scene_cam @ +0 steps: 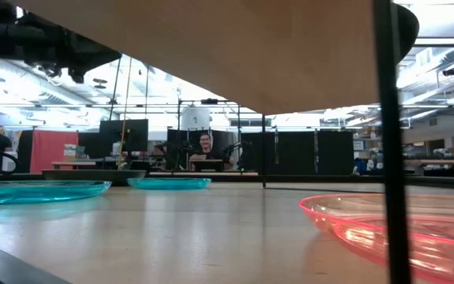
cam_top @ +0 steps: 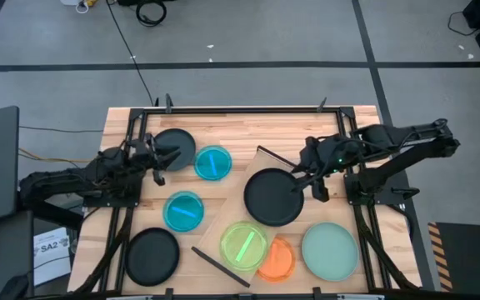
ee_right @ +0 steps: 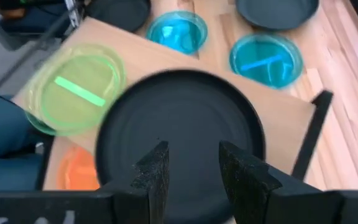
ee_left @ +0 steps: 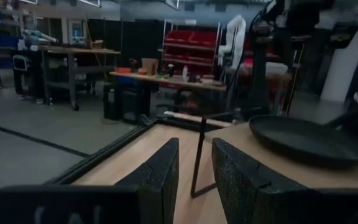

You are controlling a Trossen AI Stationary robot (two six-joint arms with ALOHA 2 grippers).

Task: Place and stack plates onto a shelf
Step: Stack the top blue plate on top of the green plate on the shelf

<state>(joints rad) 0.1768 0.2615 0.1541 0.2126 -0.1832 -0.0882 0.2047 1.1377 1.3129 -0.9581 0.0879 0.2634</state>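
1. My right tool (cam_top: 304,177) is at the right rim of a large black plate (cam_top: 273,197); its fingers (ee_right: 156,168) are apart with nothing between them.
2. That plate sits on the shelf (cam_top: 261,163), angled across the table (cam_top: 240,125) centre, with a green plate (cam_top: 243,246) toward the near edge.
3. My left tool (cam_top: 163,163) waits near the far left corner, fingers (ee_left: 160,174) slightly apart, empty, beside another black plate (cam_top: 176,147).

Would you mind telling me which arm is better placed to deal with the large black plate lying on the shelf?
The right arm. Its hand hovers open at the rim of the black plate on the shelf. The left hand, also open, is across the table beside another black plate.
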